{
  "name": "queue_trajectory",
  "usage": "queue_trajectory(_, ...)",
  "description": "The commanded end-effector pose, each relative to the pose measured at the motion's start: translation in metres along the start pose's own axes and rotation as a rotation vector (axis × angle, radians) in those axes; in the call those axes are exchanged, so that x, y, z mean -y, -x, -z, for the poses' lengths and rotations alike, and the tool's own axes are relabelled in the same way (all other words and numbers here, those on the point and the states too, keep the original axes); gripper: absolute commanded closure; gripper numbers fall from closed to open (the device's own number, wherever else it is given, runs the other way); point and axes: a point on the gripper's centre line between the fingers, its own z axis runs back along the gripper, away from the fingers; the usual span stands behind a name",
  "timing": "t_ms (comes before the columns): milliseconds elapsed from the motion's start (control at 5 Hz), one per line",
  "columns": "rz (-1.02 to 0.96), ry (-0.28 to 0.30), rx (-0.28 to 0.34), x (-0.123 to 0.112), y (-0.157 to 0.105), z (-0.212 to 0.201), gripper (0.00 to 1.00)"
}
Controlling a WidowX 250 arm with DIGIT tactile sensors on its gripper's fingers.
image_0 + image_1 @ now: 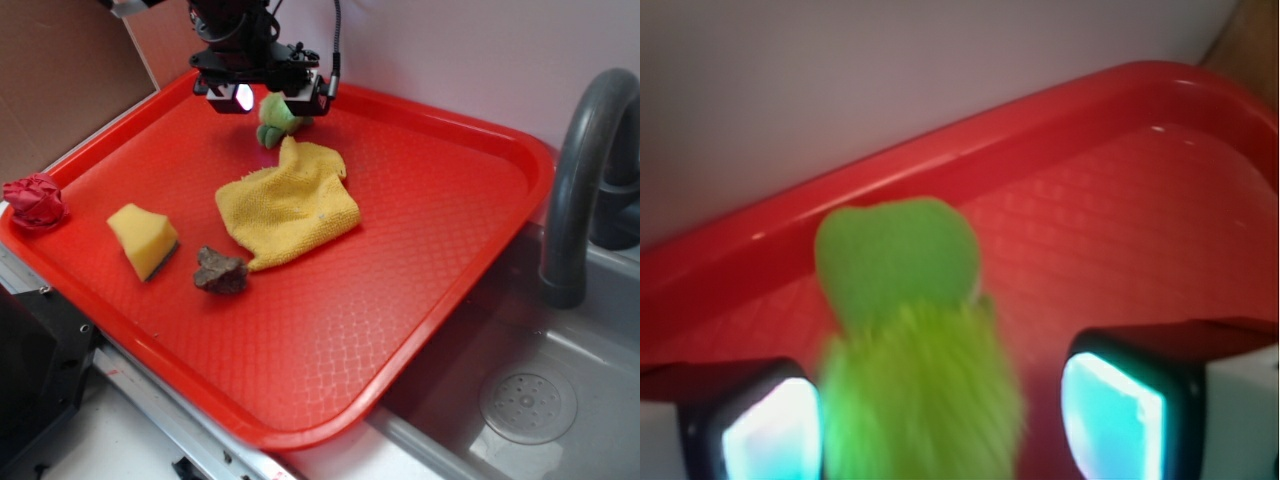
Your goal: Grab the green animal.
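The green animal sits near the top of the exterior frame, on the red tray close to its far rim, just above the yellow cloth. The pincer is directly over it. In the wrist view the plush fills the lower centre, its darker head pointing toward the tray wall, with one finger pad at the lower left touching or nearly touching its fur and the other at the lower right standing clear of it. The pincer is released, straddling the toy without squeezing it.

To do the grasp well, I judge the pincer should shift slightly so the body sits midway between the pads, since it lies nearer the left one, then close on the fuzzy body rather than the head, low enough that the soft fur does not slip out.

Room is tight toward the top of the frame: the raised tray rim and the wall behind it are near, so a straight lift looks safer than any push that way. The cloth's top corner lies just beside the toy and could be caught. The sponge wedge, brown lump and red crumpled thing lie well apart at the left.
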Motion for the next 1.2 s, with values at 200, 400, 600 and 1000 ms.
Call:
queue_trajectory(200, 0.083, -0.012, 0.025, 0.003, -0.031, 0.015, 1.0)
queue_trajectory(400, 0.129, -0.043, -0.037, 0.002, -0.041, -0.009, 1.0)
queue_trajectory(600, 0.193, -0.018, -0.102, 0.01, -0.031, -0.066, 1.0)
queue_trajectory(1000, 0.191, 0.113, -0.083, 0.002, 0.001, -0.173, 1.0)
